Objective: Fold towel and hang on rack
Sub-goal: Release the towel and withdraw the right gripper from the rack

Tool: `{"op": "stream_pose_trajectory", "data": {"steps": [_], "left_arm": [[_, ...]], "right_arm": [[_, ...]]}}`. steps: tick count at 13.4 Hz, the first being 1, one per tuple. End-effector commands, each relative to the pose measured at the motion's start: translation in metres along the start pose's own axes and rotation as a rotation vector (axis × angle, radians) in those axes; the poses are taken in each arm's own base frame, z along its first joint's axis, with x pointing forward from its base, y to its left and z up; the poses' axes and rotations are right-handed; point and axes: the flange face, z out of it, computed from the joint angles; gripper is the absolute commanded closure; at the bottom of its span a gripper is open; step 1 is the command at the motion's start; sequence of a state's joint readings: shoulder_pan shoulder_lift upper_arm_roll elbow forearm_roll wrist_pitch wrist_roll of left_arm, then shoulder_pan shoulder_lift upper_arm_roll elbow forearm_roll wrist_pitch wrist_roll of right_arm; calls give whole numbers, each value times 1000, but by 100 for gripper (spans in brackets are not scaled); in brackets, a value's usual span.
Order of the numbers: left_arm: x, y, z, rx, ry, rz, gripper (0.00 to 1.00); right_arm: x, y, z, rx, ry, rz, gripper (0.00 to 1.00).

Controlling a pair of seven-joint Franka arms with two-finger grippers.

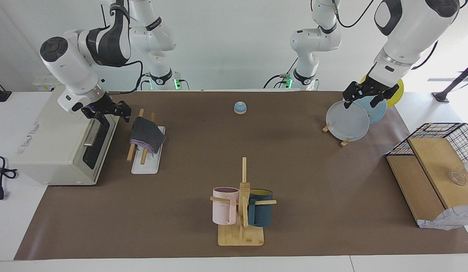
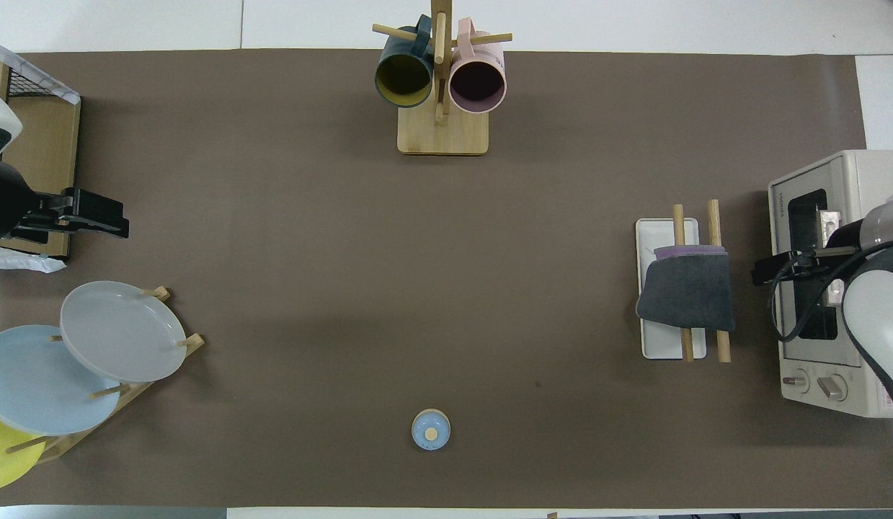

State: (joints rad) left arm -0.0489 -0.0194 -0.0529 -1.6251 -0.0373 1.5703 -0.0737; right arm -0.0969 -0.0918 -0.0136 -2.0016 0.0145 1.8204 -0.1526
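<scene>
The towel (image 1: pixel 147 134), dark grey face out with a purple edge showing, hangs folded over the two wooden rods of the rack (image 1: pixel 145 166) beside the toaster oven. It shows the same way in the overhead view (image 2: pixel 687 292), across the rack (image 2: pixel 659 231). My right gripper (image 1: pixel 124 110) is open and empty, up between the oven and the towel, apart from the cloth; it also shows in the overhead view (image 2: pixel 760 274). My left gripper (image 1: pixel 361 99) is open and empty, raised over the plate stand's end of the table (image 2: pixel 122 220).
A white toaster oven (image 1: pixel 48 143) stands next to the rack. A bamboo mug stand (image 1: pixel 241 234) holds a pink and a teal mug. A wooden stand holds round plates (image 1: pixel 347 121). A small blue bell (image 1: pixel 240 108) sits near the robots. A wire basket with wooden boards (image 1: pixel 430 166) stands at the left arm's end.
</scene>
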Motion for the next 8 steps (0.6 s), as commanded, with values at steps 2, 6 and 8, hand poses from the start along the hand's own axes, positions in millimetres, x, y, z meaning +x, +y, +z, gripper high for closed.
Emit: {"op": "stream_pose_trajectory", "data": {"steps": [2, 6, 8], "left_arm": [[-2, -4, -4, 19, -3, 1, 0], [-3, -6, -3, 32, -10, 1, 0], [-3, -7, -4, 35, -8, -1, 0]], "right_arm": [[25, -28, -66, -18, 5, -21, 0], [41, -66, -97, -51, 18, -9, 0], [41, -65, -92, -42, 4, -5, 0]]}}
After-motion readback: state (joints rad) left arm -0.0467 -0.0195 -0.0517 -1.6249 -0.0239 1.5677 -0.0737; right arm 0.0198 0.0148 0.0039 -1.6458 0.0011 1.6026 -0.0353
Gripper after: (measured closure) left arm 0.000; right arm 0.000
